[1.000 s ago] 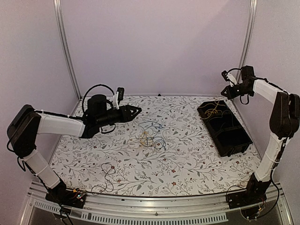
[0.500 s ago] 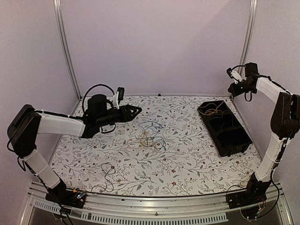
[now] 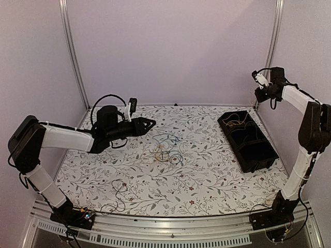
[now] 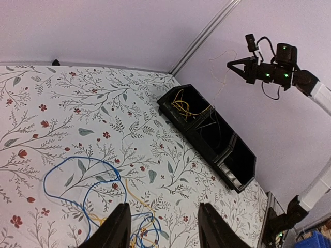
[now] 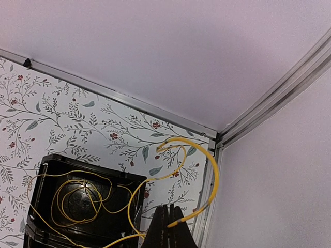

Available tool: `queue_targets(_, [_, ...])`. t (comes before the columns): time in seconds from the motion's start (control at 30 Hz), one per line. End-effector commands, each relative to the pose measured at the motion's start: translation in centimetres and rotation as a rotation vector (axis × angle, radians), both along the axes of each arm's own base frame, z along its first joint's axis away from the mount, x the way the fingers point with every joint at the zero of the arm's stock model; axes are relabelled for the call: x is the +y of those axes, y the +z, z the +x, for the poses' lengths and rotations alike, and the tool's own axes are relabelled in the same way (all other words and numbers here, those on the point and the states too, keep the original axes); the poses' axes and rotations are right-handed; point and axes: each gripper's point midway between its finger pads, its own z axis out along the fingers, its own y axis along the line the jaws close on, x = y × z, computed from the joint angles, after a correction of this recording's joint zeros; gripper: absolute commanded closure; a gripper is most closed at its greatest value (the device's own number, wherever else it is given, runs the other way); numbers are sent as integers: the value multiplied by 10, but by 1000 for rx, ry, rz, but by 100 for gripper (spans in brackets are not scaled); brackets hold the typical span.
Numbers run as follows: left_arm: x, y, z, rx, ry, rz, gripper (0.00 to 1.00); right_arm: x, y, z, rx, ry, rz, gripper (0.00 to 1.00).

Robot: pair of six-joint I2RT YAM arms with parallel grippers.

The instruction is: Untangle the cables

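Tangle (image 3: 165, 154) is seen just near-right of the spread left gripper (image 3: 151, 123); one yellow cable (image 5: 216, 178) is pinched by the distant right gripper (image 5: 166, 219).

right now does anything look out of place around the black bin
Yes: a yellow cable coiled in the bin trails over its rim and up to the right gripper, held high and shut on its end.

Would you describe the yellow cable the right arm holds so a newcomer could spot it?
Look at the black bin on the right of the table. From its far compartment one yellow cable arcs up to the right gripper. Unlike the tangle lying flat, it hangs in the air.
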Motion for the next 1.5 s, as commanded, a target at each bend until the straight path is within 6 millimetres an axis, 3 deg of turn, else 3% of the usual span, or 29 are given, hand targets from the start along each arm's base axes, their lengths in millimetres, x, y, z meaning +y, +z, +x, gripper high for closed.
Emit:
queue_targets(0.0, [-1,6,-3,-18,-4,-21,53,29,-36,5,29,48,-46,100])
queue_targets(0.17, [1,8,-5,-17,1,-20,53,44,-77,7,102,106,-54,100])
queue_targets(0.2, [2,7,-6,-17,5,-18,53,60,-86,5,120,145,-58,100])
queue_targets(0.3, [5,4,-7,-13,14,-11,53,68,-109,0,172,190,-68,100])
queue_targets(0.47, [6,1,-8,-6,18,-8,53,69,-142,-9,265,211,-68,100])
queue_targets(0.63, [4,0,-6,-4,11,-15,53,51,-167,-10,330,147,-137,100])
queue_targets(0.73, [3,2,-6,-6,9,-15,54,28,-175,-5,352,74,-186,100])
queue_targets(0.87, [5,2,-7,-8,13,-11,54,-5,-164,0,344,-5,-186,100])
queue_targets(1.0, [6,-3,-7,-2,16,-9,53,4,-166,-9,392,71,-152,99])
queue_targets(1.1, [5,-3,-8,0,11,-13,54,20,-174,-20,466,151,-108,84])
queue_targets(1.17, [5,-3,-8,-1,12,-14,53,27,-167,-25,474,168,-103,74])
queue_targets(1.23, [5,-2,-8,-3,14,-13,53,30,-141,-25,438,176,-107,66])
queue_targets(1.4, [5,-7,-8,2,14,-3,54,42,-55,-27,328,195,-116,49])
queue_targets(1.47, [4,-8,-7,3,9,-7,53,45,-30,-30,305,197,-117,46])
